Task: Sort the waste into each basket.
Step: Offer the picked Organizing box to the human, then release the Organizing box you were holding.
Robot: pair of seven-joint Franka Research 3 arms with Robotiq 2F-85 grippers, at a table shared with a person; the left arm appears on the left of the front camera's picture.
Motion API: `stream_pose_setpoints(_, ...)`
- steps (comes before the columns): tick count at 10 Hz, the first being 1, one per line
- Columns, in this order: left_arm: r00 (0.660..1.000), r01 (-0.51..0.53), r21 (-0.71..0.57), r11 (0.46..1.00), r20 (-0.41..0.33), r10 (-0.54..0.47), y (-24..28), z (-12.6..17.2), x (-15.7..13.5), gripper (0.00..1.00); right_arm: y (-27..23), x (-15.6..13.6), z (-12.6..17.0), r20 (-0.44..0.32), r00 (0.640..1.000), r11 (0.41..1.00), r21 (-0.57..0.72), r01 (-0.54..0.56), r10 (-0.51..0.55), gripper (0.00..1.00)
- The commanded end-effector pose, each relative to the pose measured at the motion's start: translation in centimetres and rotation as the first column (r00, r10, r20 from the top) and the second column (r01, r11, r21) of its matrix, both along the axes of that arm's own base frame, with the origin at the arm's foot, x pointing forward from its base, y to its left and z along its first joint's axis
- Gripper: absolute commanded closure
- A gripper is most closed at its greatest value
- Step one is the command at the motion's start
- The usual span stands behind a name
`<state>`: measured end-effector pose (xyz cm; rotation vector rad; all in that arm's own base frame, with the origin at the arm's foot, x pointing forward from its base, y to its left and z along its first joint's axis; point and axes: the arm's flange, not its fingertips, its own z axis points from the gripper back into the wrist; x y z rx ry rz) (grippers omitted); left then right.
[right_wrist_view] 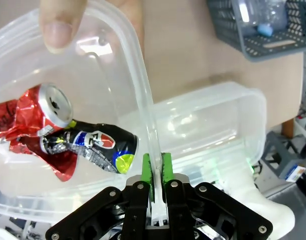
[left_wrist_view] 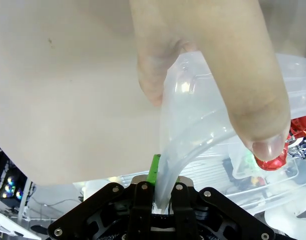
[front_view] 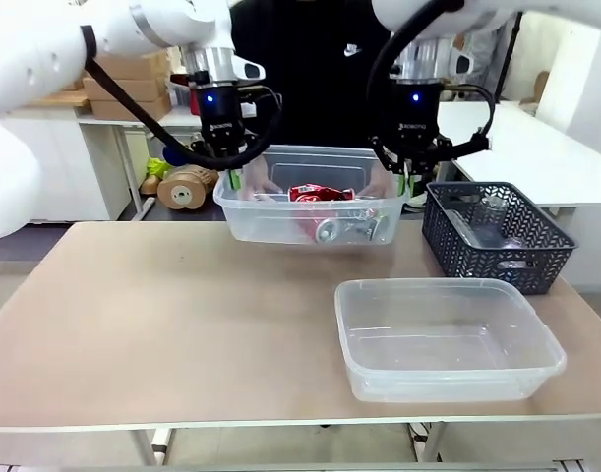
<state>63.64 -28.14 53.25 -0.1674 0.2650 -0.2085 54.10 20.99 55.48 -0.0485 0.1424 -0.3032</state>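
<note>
Your table (front_view: 182, 324) has an empty tub (front_view: 428, 287) on its near side. The far tub (front_view: 256, 224) looks lifted. The left gripper (front_view: 233, 177) and right gripper (front_view: 408, 182) are each clenched on its rim, and the person's fingers (left_wrist_view: 208, 65) are on it too. Crushed cans (front_view: 320, 194) lie inside. Uneven arm motion or a tug from the person could slip the thin rim and spill them.

The raised tub (front_view: 270, 224) and the lower tub (front_view: 438, 287) are both clear and colourless, and the table (front_view: 182, 315) is pale beige. One crushed can (right_wrist_view: 27, 120) is red with a silver top, while the darker can (right_wrist_view: 95, 142) is printed black, blue, red and yellow. The lattice basket (front_view: 536, 258) is dark grey, and the left gripper (front_view: 233, 179) and right gripper (front_view: 406, 182) are black with green pads (right_wrist_view: 166, 167).
</note>
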Motion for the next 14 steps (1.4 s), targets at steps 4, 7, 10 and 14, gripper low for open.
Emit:
stream_pose_setpoints(4, 1.000, 0.015, -0.004, 1.000, 0.011, -0.015, -0.18, 0.60, -0.89, 0.93, -0.08, -0.48, -0.21, 0.004, 1.000, 1.000, 0.001, 0.002, -0.002, 0.91)
stream_pose_setpoints(7, 1.000, 0.015, -0.004, 1.000, 0.011, -0.015, -0.18, 0.60, -0.89, 0.93, -0.08, -0.48, -0.21, 0.004, 1.000, 1.000, 0.001, 0.002, -0.002, 0.91)
stream_pose_setpoints(10, 1.000, 0.001, 0.000, 1.000, 0.002, -0.001, 0.01, 0.19, -0.08, 0.48, -0.05, -0.07, 0.29, 0.012, 1.000, 1.000, 0.010, 0.007, -0.007, 0.34)
stream_pose_setpoints(14, 1.000, -0.018, -0.013, 1.000, 0.023, 0.018, 0.25, 0.68, -0.89, 0.21, -0.77, -0.77, 0.40, 0.096, 0.995, 0.999, 0.023, 0.039, -0.041, 0.00)
